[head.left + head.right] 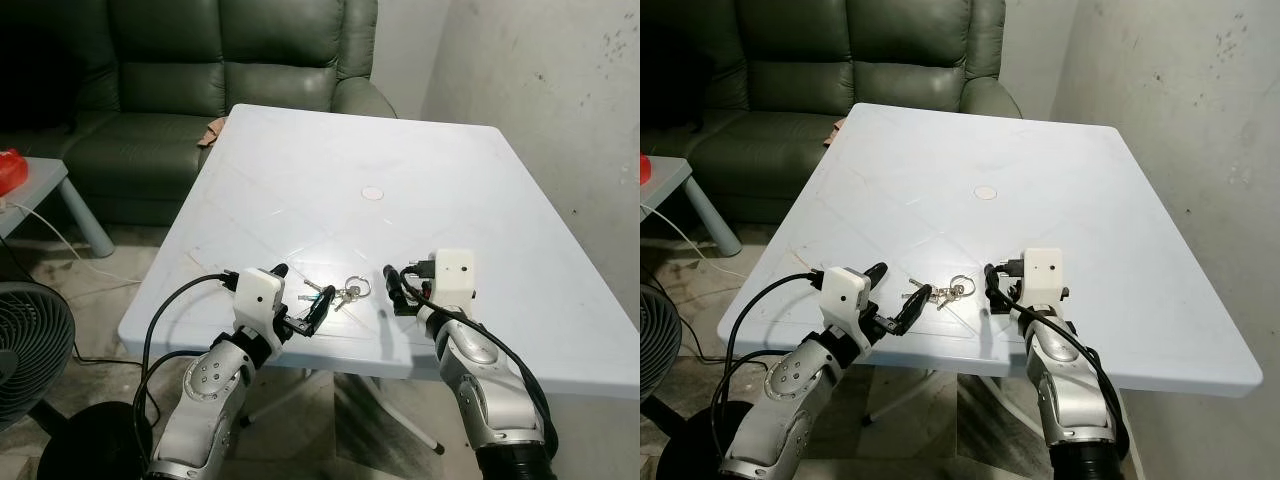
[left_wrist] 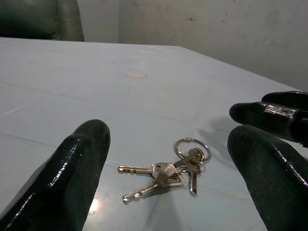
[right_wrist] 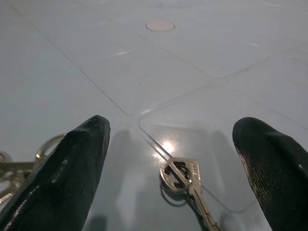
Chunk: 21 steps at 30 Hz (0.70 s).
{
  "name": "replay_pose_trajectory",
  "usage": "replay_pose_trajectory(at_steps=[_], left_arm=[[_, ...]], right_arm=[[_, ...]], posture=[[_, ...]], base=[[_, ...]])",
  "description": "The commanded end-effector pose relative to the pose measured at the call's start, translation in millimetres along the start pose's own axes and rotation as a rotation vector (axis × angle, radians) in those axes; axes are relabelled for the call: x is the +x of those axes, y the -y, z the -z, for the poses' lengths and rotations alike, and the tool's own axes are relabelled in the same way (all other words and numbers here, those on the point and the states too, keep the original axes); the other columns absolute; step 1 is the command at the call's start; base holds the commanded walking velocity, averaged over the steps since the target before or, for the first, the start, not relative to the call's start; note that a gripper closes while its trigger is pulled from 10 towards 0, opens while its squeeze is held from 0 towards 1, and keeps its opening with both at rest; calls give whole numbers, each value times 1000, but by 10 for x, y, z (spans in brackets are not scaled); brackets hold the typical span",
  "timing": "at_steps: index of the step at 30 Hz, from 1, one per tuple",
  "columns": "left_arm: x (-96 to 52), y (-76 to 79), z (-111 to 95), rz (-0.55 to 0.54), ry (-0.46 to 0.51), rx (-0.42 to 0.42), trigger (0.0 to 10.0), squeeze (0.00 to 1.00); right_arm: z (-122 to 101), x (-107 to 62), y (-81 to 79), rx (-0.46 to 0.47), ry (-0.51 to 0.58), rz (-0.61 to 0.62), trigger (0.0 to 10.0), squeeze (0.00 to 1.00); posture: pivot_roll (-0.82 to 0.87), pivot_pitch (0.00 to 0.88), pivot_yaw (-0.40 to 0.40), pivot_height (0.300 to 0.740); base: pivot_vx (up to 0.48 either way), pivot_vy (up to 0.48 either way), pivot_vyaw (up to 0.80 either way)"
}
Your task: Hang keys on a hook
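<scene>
Pale blue-white rectangular plastic worktop (image 1: 300,170), moulded with shallow diagonal grooves and a small round cap (image 1: 373,193) at its centre; surface glossy, lightly scuffed. Behind the worktop: dark green leather sofa (image 1: 200,80). To the worktop's right, a bare grey plaster wall (image 1: 560,90), stained. Off the worktop's left edge: a grey side table (image 1: 45,190) carrying something red, a white cable on the floor, and one black round fan (image 1: 30,350).

Task item — a bunch of silver metal keys on a round split ring (image 1: 340,293) lies flat near the worktop's front edge, between the two arms. In the left wrist view about three keys fan out from the ring (image 2: 168,171). The right wrist view shows one further single silver key (image 3: 185,180) lying flat on the worktop, apart from the bunch.

Left end effector (image 1: 305,305): two black rubbery fingers spread apart, low over the worktop's front edge, just beside the bunch, holding nothing.

Right end effector (image 1: 395,290): fingers likewise spread — empty, just to the other side of the bunch, hovering above the worktop surface.

Count: two arms, one key bunch, one loose key.
</scene>
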State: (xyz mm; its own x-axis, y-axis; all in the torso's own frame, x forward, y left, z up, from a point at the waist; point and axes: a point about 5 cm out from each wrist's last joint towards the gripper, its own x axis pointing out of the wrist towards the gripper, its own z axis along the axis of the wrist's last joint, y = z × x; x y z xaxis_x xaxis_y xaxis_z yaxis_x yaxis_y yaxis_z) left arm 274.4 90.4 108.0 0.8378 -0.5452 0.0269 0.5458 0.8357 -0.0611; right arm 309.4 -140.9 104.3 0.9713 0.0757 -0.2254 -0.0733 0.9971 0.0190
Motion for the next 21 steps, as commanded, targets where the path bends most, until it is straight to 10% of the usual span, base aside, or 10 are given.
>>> replay_pose_trajectory(at_steps=[1,10,21], left_arm=[[-6,56,9,24,-10,0,10000,0],[-24,165,62,63,-33,-5,10000,0],[-18,149,38,62,-32,-7,10000,0]], right_arm=[[50,-7,29,-15,-22,22,10000,0],[91,-34,30,-39,-33,25,9294,0],[197,-42,-82,-10,-52,8,2510,0]], posture=[[40,5,-61,711],[27,6,-51,711],[27,22,-51,711]], base=[[0,0,0],[0,0,0],[0,0,0]])
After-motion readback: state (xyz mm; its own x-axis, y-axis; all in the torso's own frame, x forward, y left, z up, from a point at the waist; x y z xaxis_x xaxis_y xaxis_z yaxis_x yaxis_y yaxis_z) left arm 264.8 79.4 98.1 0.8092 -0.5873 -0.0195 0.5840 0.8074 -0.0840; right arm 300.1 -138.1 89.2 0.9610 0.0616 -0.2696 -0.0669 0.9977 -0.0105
